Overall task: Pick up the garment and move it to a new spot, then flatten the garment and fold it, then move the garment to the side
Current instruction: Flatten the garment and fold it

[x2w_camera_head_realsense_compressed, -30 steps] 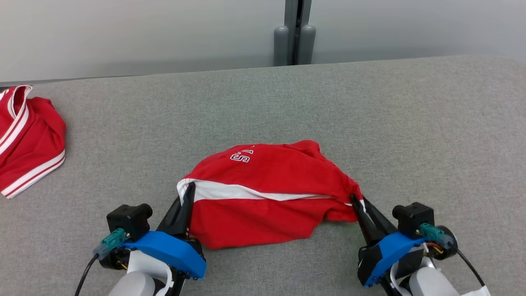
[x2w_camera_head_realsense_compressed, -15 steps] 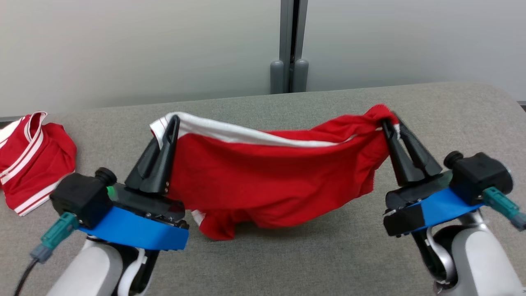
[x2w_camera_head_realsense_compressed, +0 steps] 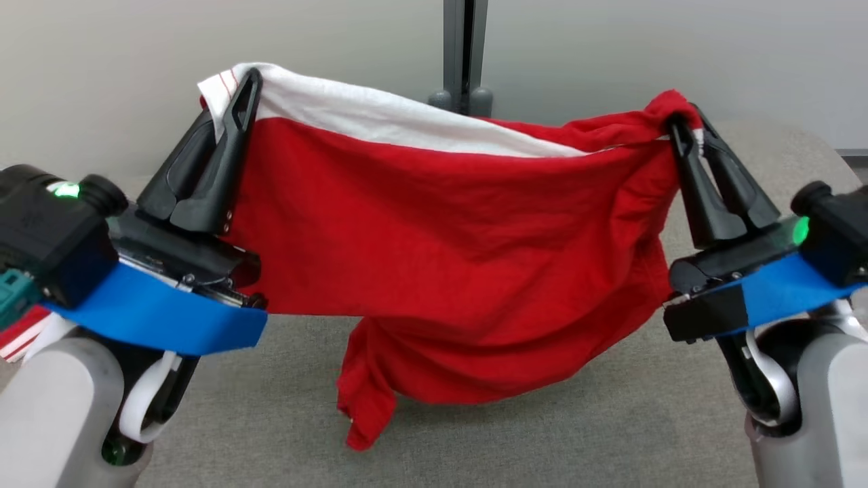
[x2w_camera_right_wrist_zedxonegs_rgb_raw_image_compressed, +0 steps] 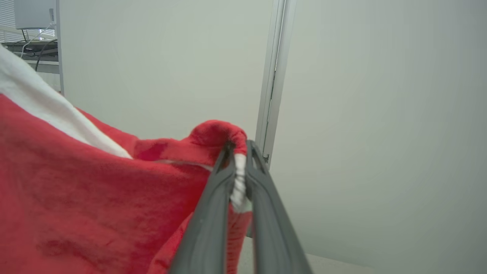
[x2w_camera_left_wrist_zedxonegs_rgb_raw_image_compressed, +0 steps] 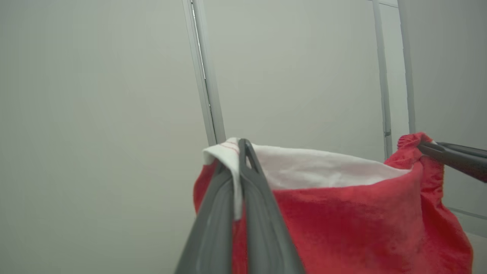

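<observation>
The garment (x2w_camera_head_realsense_compressed: 447,244) is red with a white band along its top edge, and it hangs stretched in the air between both grippers above the grey table (x2w_camera_head_realsense_compressed: 610,427). My left gripper (x2w_camera_head_realsense_compressed: 237,91) is shut on its upper left corner, at the white band (x2w_camera_left_wrist_zedxonegs_rgb_raw_image_compressed: 304,171). My right gripper (x2w_camera_head_realsense_compressed: 685,125) is shut on the bunched upper right corner (x2w_camera_right_wrist_zedxonegs_rgb_raw_image_compressed: 218,137). A loose red flap dangles from the lower middle down near the table surface. In the left wrist view the right gripper's fingers (x2w_camera_left_wrist_zedxonegs_rgb_raw_image_compressed: 452,154) pinch the far corner.
A grey wall with a vertical post (x2w_camera_head_realsense_compressed: 464,47) stands behind the table. A bit of another red and white striped garment (x2w_camera_head_realsense_compressed: 17,332) peeks out at the far left behind my left arm. A desk with cables (x2w_camera_right_wrist_zedxonegs_rgb_raw_image_compressed: 30,42) shows far off.
Both grippers have risen high with the garment, lifting it off the table until it hangs spread between them. The head camera has tilted up as well.
</observation>
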{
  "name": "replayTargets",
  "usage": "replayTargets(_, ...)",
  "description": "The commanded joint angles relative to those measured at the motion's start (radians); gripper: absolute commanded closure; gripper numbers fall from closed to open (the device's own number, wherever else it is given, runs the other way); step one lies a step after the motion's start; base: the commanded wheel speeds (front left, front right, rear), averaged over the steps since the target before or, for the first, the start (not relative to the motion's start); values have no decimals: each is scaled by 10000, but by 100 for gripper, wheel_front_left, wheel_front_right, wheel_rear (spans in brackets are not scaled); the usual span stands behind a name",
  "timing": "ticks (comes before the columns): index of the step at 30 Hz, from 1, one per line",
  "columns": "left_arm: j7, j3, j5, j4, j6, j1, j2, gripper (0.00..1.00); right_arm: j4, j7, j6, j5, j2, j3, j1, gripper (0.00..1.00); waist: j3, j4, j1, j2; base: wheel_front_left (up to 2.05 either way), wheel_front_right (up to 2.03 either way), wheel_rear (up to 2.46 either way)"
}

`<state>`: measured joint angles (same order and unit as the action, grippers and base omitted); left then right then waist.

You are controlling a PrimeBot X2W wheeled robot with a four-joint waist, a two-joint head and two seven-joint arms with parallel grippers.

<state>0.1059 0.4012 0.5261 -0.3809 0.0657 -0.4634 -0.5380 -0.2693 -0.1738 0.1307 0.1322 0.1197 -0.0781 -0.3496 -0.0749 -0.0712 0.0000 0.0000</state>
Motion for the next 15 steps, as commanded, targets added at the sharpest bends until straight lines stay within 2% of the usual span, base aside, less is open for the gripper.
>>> replayTargets(1, 23, 8, 96, 210, -56, -212, 62, 100, 234, -17, 1, 188, -3, -94, -287, 100, -153, 36, 0, 0, 0, 0, 0)
replayTargets(5, -152, -126, 335, 1239, -313, -1017, 299, 100, 1557, 119, 1, 482, 17, -210, -1521, 100, -656, -25, 0, 0, 0, 0, 0)
replayTargets(9, -484, -301, 256, 2594, -631, -2409, 503, 100, 3271, 504, 1, 202, -61, -367, -3402, 100, -1302, -127, 0, 0, 0, 0, 0)
replayTargets(15, -1517, -518, -94, 4432, -996, -4885, 1021, 100, 5717, 1835, 1, -587, -483, -108, -6222, 100, -2385, -167, 0, 0, 0, 0, 0)
